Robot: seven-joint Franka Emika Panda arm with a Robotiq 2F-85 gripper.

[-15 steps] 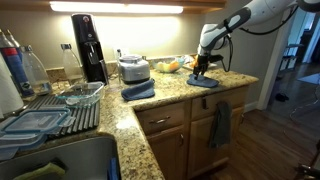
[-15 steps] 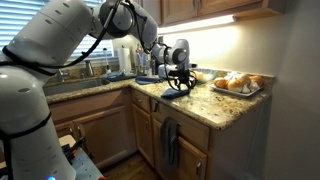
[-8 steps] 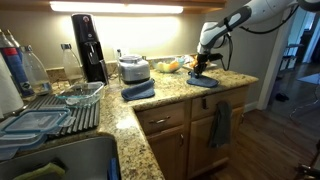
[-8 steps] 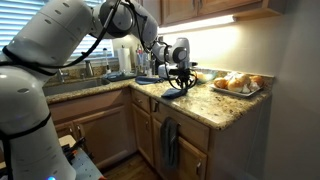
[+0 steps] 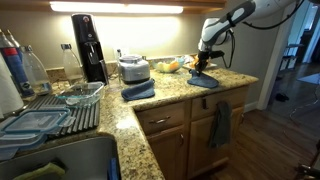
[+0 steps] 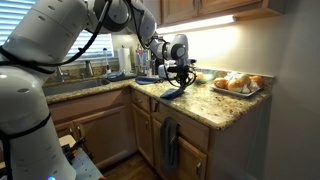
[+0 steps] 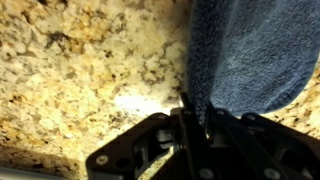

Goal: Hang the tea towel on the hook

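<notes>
Your gripper [image 5: 203,67] is pinching the tea towel [image 5: 204,81] with jaws closed on its upper edge, the cloth draping below onto the worktop [image 5: 168,97].

arm [image 5: 243,13]: arched over, wrist vertical | tool [image 5: 203,69]: pointing down, clamped on tea towel [image 7: 250,55]

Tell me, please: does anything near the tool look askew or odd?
Only the tea towel: the tool pinches its top, so it stands in a crumpled peak, with its lower part on the granite counter. Nothing is spilled.
</notes>
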